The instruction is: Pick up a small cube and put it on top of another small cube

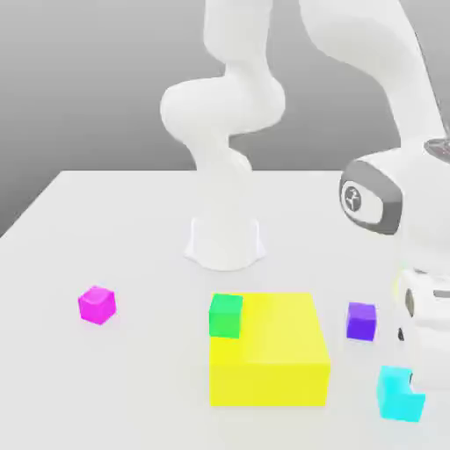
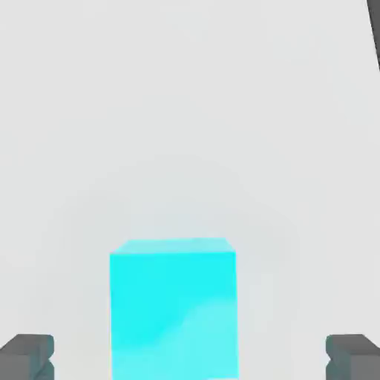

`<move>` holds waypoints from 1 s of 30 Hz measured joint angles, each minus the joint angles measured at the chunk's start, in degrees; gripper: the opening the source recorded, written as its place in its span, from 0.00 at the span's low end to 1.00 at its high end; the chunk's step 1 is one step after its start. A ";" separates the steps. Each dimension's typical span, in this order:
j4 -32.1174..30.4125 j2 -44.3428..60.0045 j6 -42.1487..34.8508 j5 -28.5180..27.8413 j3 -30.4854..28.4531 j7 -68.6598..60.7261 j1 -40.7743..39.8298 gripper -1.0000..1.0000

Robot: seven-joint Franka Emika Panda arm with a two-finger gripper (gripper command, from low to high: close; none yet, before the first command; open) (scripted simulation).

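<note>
Near the table's front edge, at the exterior view's right: cyan cube, resting on the table.
Gripper: spread wide, holding nothing.
Key relation: cube sits centred between the fingertips, clear gaps both sides.
Next, likely: descend, close.

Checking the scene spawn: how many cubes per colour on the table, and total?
Cyan cube: 1
Purple cube: 1
Green cube: 1
Magenta cube: 1
Big yellow block: 1
Total: 5
</note>
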 joint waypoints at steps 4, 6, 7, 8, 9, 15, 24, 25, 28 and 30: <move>0.66 3.56 2.79 -0.15 -0.21 0.05 0.20 0.00; 0.66 3.55 2.72 -0.18 -0.20 0.07 0.20 0.00; 0.66 3.55 2.67 -0.19 -0.20 0.08 0.20 0.00; 0.79 4.28 3.26 -0.25 -0.24 0.13 0.23 0.00; 0.65 3.60 2.74 -0.31 -0.21 0.16 0.21 0.00; -2.18 -7.46 -5.57 1.78 -0.03 0.20 -1.08 0.00; -11.77 -25.59 -14.46 5.83 -4.74 11.64 -9.86 0.00; -12.86 -27.65 -15.41 5.50 -5.05 13.54 -10.68 0.00; -16.16 -33.86 -18.21 3.94 -5.91 19.60 -13.99 0.00; -18.36 -38.02 -20.06 2.63 -6.15 23.84 -16.84 0.00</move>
